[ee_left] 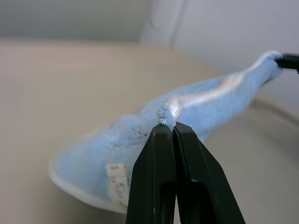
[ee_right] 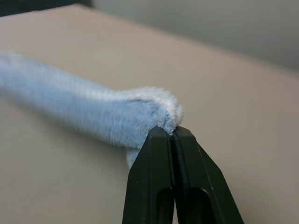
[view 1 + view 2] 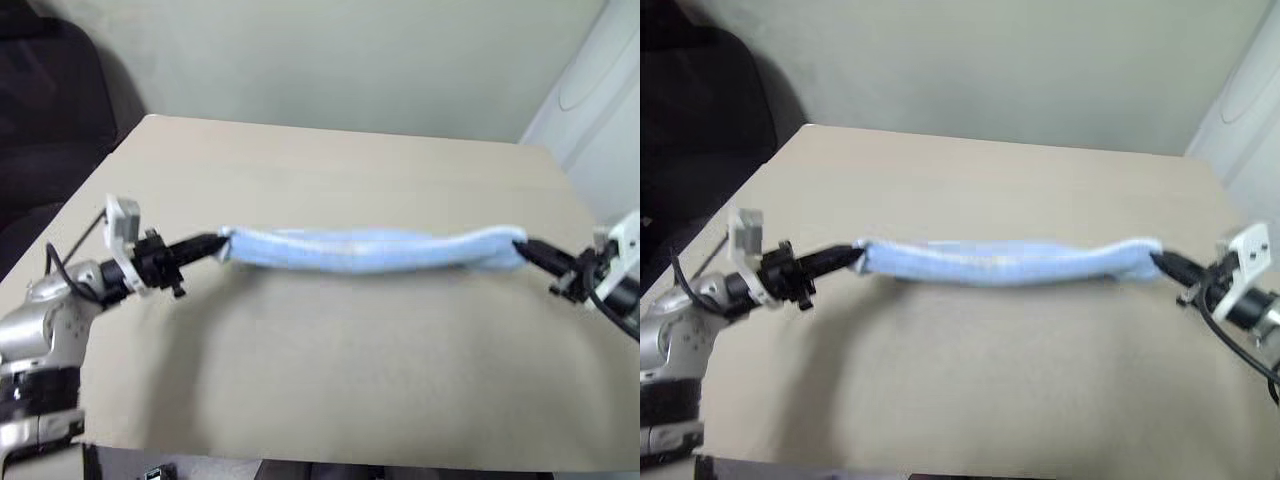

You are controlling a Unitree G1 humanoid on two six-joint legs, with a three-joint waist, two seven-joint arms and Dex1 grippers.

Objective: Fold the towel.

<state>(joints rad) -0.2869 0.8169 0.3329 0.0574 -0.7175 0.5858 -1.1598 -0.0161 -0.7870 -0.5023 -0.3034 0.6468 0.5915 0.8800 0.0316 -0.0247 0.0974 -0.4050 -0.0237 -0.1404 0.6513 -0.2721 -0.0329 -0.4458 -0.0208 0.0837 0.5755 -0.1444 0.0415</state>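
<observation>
While it's hanging stretched out:
towel (image 3: 370,250): sagging a bit over the table (image 3: 330,390) middle, running side edge to side edge
left gripper (image 3: 218,243): pinching one end
right gripper (image 3: 522,245): pinching the other end

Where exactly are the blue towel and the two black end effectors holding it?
towel (image 3: 365,250): left eye view, middle of the stretched cloth.
left end effector (image 3: 216,243): left eye view, fingertips pinching the towel's end.
right end effector (image 3: 522,246): left eye view, fingertips pinching the other end.
</observation>
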